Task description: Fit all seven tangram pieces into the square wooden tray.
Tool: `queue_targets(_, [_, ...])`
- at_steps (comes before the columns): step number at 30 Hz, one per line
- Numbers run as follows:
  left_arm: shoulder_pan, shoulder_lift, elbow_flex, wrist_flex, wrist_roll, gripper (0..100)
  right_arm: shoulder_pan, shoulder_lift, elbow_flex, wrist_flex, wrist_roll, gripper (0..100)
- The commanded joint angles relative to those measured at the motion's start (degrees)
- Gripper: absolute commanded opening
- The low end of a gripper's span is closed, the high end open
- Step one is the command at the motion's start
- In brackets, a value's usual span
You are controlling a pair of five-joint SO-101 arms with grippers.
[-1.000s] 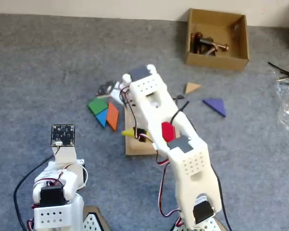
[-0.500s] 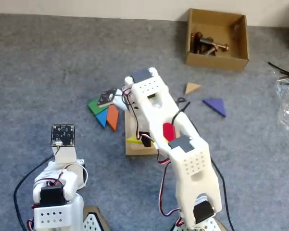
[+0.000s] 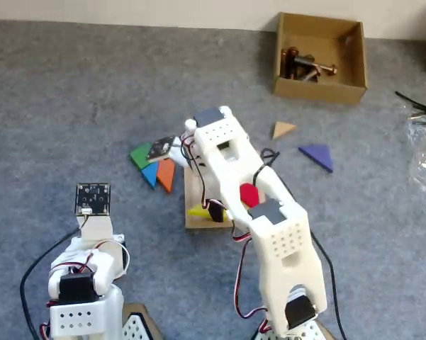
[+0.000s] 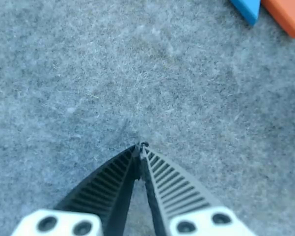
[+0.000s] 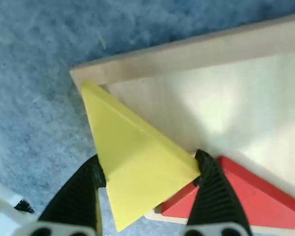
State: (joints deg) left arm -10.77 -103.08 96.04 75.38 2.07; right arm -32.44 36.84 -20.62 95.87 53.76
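Carried toward the near corner of the wooden tray (image 5: 196, 49), the yellow triangle (image 5: 132, 167) sits pinched by the fingers of the right gripper (image 5: 148, 163). A red piece (image 5: 235, 191) lies in the tray. The left gripper (image 4: 140, 147), fingers pressed together, hangs over carpet (image 4: 137, 73). Metal parts (image 3: 301, 65) lie in the cardboard box (image 3: 317, 92).

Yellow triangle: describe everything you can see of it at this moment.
The yellow triangle is a flat, thick-edged piece with a smooth matte finish, apparently painted wood. The right gripper holds it, black fingers pressing on two opposite sides. It sits tilted, one corner at a corner of the tray by the rim, another part out over the carpet. One corner overlaps the red piece in the tray; whether they touch is unclear.
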Motion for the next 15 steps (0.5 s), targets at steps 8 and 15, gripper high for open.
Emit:
queue_targets(8, [-0.5,0.4,1.2,0.4,0.1,0,1.9,-4.7,0.1,-3.6,-0.8,0.7])
queue_targets(15, [-0.5,0.4,1.2,0.4,0.1,0,3.8,-4.7,0.2,-3.1,-0.7,0.7])
